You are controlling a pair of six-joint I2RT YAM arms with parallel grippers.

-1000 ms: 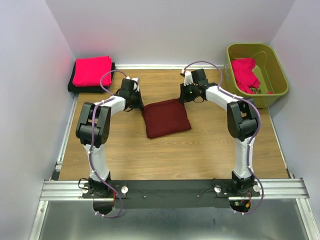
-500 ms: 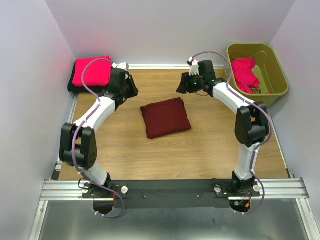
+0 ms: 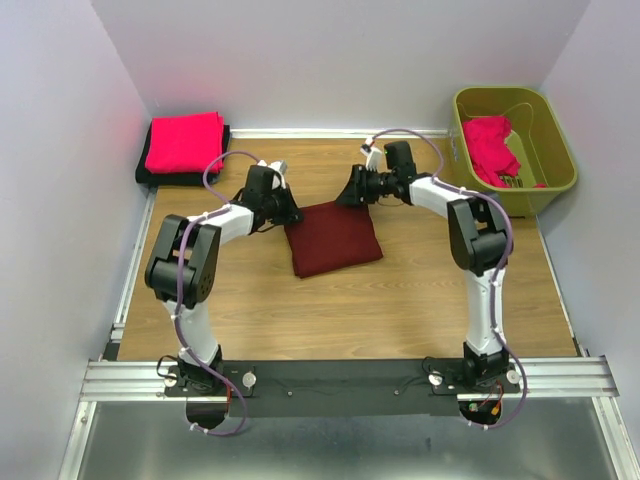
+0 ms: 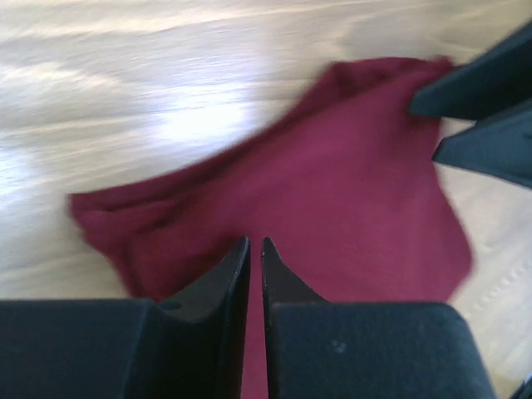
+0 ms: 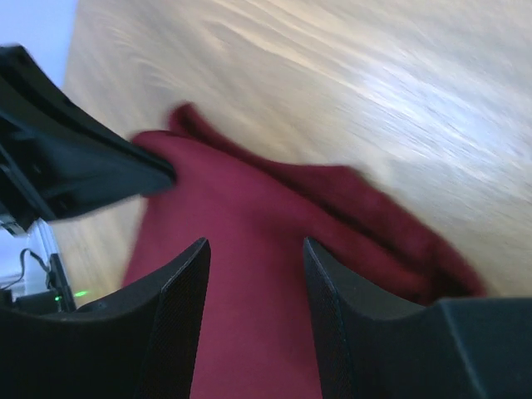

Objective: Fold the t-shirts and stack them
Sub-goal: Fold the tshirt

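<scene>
A folded dark maroon t-shirt (image 3: 332, 238) lies mid-table; it also fills the left wrist view (image 4: 332, 191) and the right wrist view (image 5: 249, 249). My left gripper (image 3: 292, 214) is at the shirt's far left corner, its jaws shut to a thin slit (image 4: 255, 243) over the cloth, with nothing seen between them. My right gripper (image 3: 346, 196) is at the far right corner, open (image 5: 255, 245) just above the cloth and holding nothing. A bright pinkish-red t-shirt (image 3: 184, 142) lies folded on a black one (image 3: 152, 176) at the back left.
An olive-green bin (image 3: 548, 120) stands at the back right with a crumpled pinkish-red t-shirt (image 3: 490, 146) inside. Each wrist view shows the other gripper close by: right gripper (image 4: 486, 104), left gripper (image 5: 79, 162). Walls close in the table on three sides.
Both arms swung away toward the back, then returned to the maroon shirt's far corners. The right gripper has gone from shut to open; the left opened briefly and is shut again.
</scene>
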